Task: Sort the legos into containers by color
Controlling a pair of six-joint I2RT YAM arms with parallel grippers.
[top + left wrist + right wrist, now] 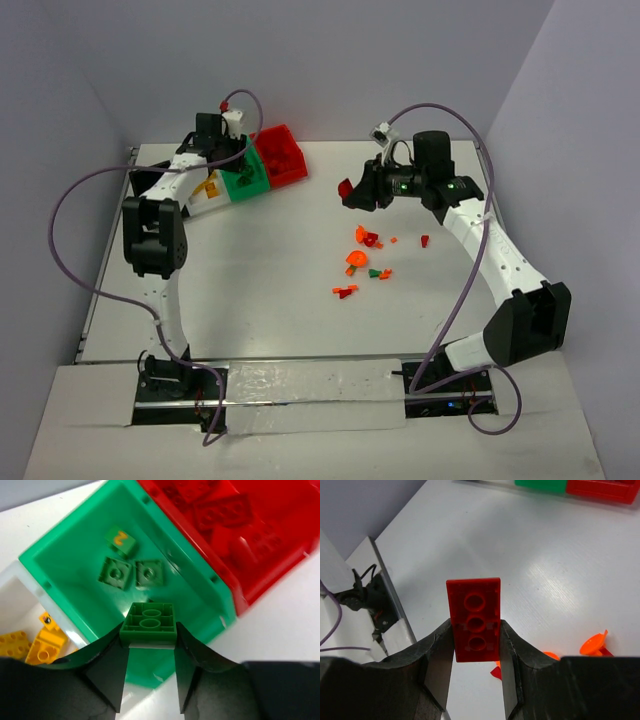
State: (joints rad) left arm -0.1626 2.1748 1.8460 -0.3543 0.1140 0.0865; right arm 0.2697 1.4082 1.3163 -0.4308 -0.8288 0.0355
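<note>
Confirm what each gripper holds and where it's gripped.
Left gripper pinches a green brick by its opposite sides, over the green bin. Right gripper pinches a red brick by its long edges.

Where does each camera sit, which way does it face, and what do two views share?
Top external: above, behind the bases, looking down on the table; left arm and right arm show.
Left wrist: on the left arm, looking down into the green bin; its jaws pinch a green brick.
Right wrist: on the right arm, facing across the table; its jaws pinch a red brick.
Shared: the green bin and red bin appear in all three.
</note>
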